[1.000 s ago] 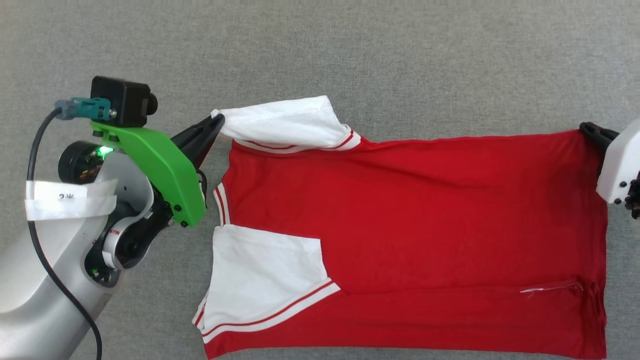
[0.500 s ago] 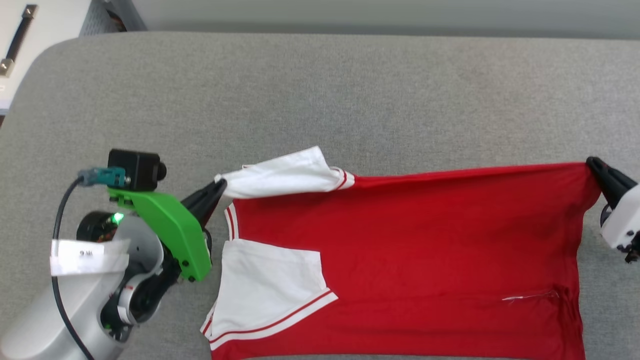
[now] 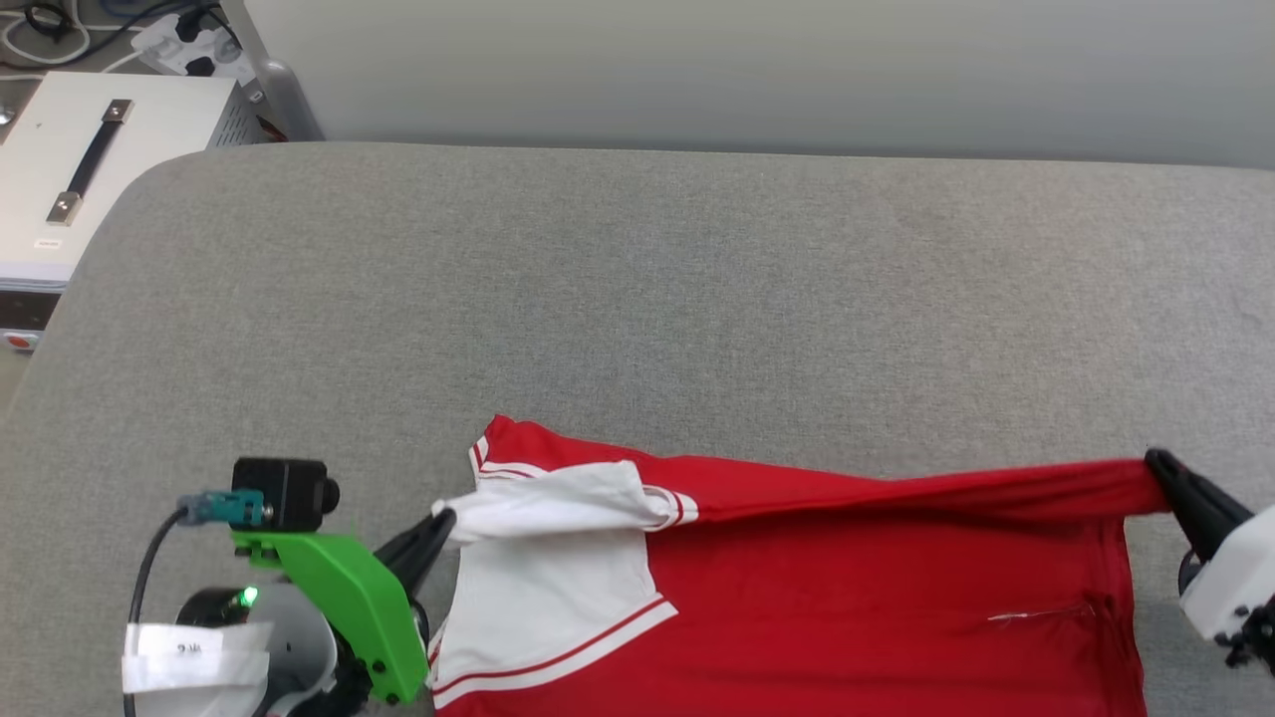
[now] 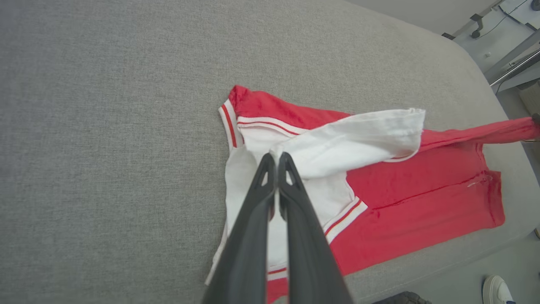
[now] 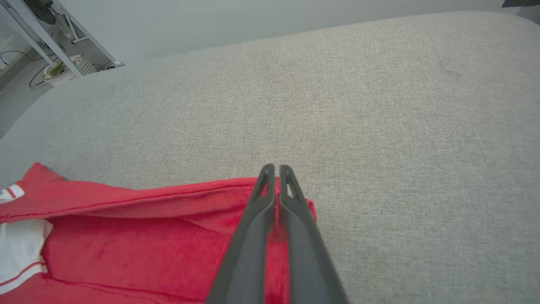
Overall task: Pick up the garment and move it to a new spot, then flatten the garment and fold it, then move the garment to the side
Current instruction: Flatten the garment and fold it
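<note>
Since both grippers have cloth pinched, the fold step looks underway, not finished. On the robot's left, the left gripper (image 3: 445, 518) has its jaws pressed together on the tip of a white sleeve (image 3: 558, 503), w/ that sleeve lifted off the fabric below, clearest in the left wrist view. Opposite, the right gripper (image 3: 1157, 466) is likewise clamped tight, on the far corner of the red hem end, w/ red cloth btwn its fingers in the right wrist view. As for the garment (image 3: 877, 588), it lies on the grey cushion (image 3: 647, 299), near its front edge, plain red side up, neck end toward the robot's left, hem end toward its right; its lower part runs out of the head view. Its far long edge is stretched taut in a line btwn the two grippers, & a red corner (image 3: 493, 448) w/ stripe trim pokes out beyond the held sleeve, resting on the cushion. Closer in, the near sleeve (image 3: 538, 607) lies flat over the red body. Progress, as a judgement: pick-up & relocation prob done, flattening mostly done, since the body lies smooth w/ one small crease by the hem. Folding is approx at its first lengthwise pass. Left to do: bring the held edge over to the near side, let go, do any crosswise fold, then shift the bundle aside.
</note>
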